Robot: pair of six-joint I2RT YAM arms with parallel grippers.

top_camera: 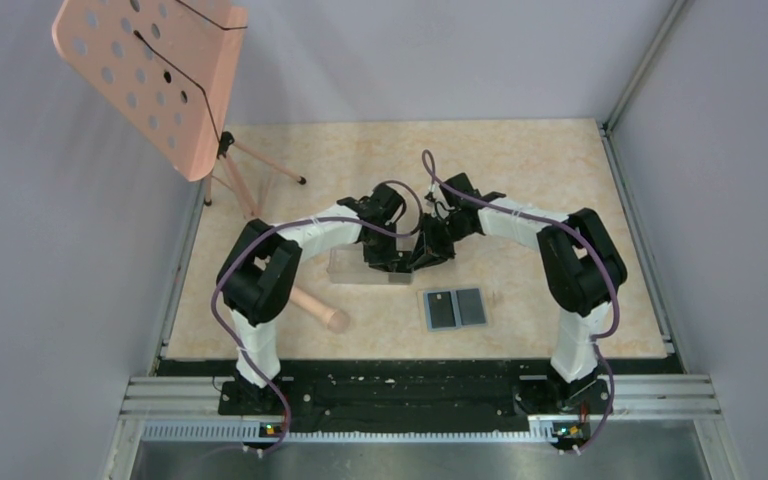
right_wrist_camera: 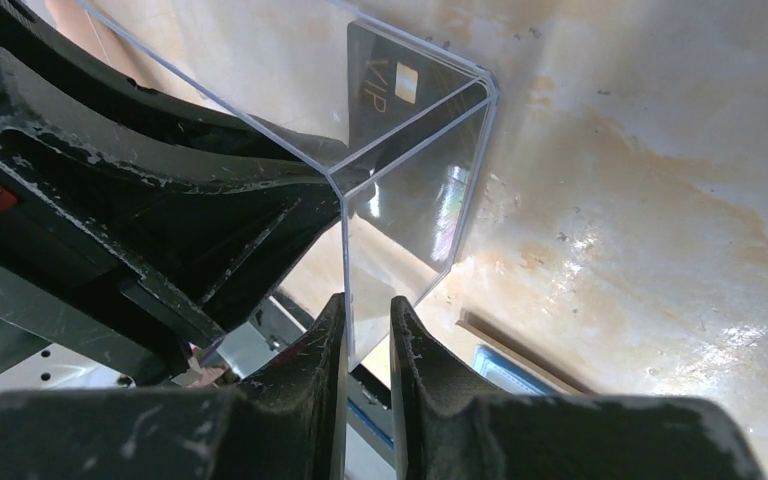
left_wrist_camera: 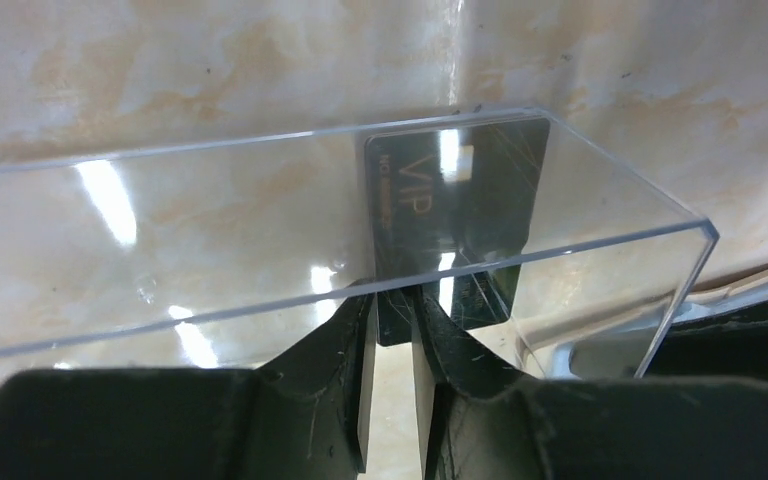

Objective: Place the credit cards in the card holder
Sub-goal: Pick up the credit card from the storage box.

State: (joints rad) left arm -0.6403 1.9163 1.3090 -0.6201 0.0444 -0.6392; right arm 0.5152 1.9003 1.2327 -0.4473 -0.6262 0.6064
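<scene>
While bracing the clear rectangular plastic box [right_wrist_camera: 410, 190] mid-tabletop [top_camera: 520, 160] with the right gripper [right_wrist_camera: 365, 305] (jaws nearly together, pinched on the thin wall at a corner), reaching the left gripper [left_wrist_camera: 392, 300] toward the glossy black rectangular card marked VIP [left_wrist_camera: 455, 200]. Left jaws parted to a narrow slit, nothing seen between them, tips close to the card's edge and apparently inside the box.

Card lying flat on the bottom near one corner of the box. Small flat blue-grey bifold card holder [top_camera: 453, 308] lying open toward the near edge of the tabletop, just right of centre, apart from the box.

Step in hand, by judgement: fetching a card out of the box, insertion not begun. Next move likely calls for getting a finger on each face of the thin card (awkward, flat on the box's bottom), closing, lifting clear of the rim, then carrying to the holder and sliding in edge-first.

Hard to make out:
- Contact between left tips and card: cannot tell.
- Dark panels on the holder, seated cards or plain lining: cannot tell.
- Card count in the box: only one seen.
- Box mostly hidden under both wrists from overhead.
- Holder cut to a blue sliver in the right wrist view.
- Glare across the card face.
</scene>
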